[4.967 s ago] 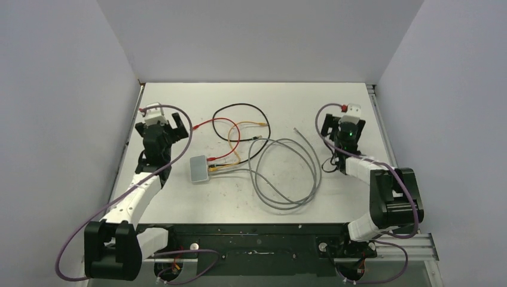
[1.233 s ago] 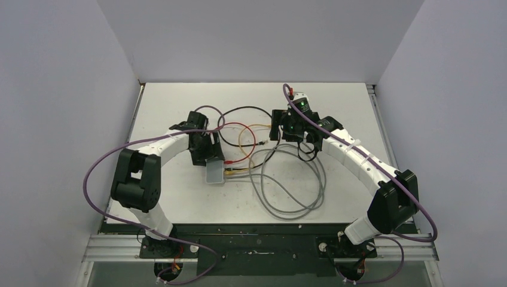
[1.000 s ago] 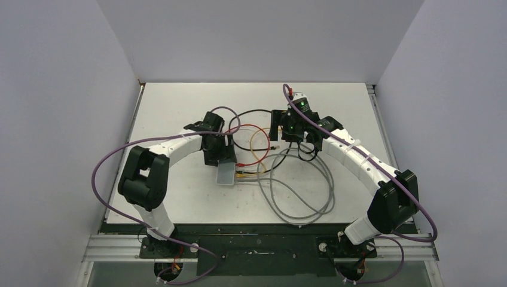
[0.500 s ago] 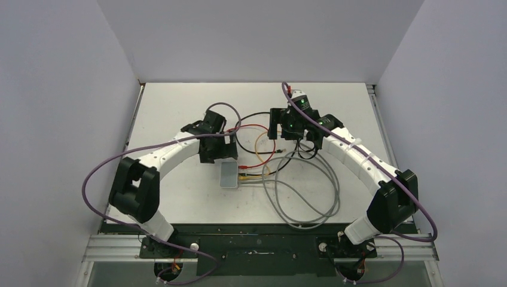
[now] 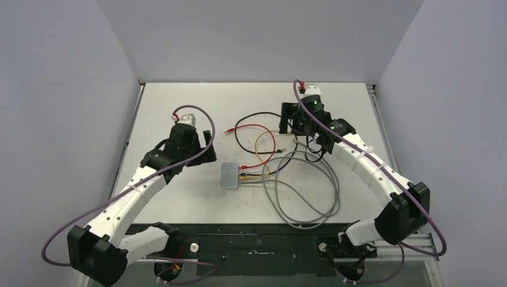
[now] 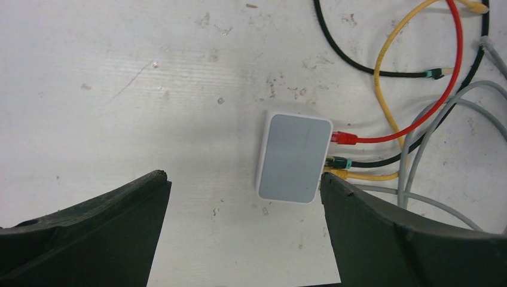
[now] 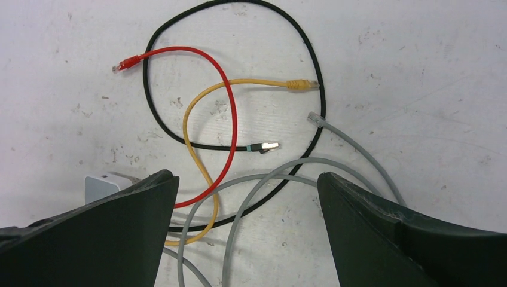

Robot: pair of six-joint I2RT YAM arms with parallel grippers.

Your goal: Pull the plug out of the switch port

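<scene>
The switch (image 5: 229, 174), a small pale grey-white box, lies flat on the table. It also shows in the left wrist view (image 6: 293, 156), and one corner shows in the right wrist view (image 7: 103, 183). A red plug (image 6: 344, 138), a black plug with a green boot (image 6: 339, 162) and a yellow plug (image 6: 335, 174) sit in its right edge. My left gripper (image 5: 206, 153) is open and empty, up and left of the switch (image 6: 242, 179). My right gripper (image 5: 287, 127) is open and empty above the cable loops (image 7: 246, 177).
Loose cable ends lie behind the switch: red (image 7: 122, 63), yellow (image 7: 302, 84), black (image 7: 266, 145) and grey (image 7: 314, 118). Big grey cable loops (image 5: 305, 191) spread to the right of the switch. Grey walls stand on three sides of the table.
My left gripper, which was at the switch and slid it to the right, has let go and drawn back to the left. My right gripper has shifted slightly right and back.
</scene>
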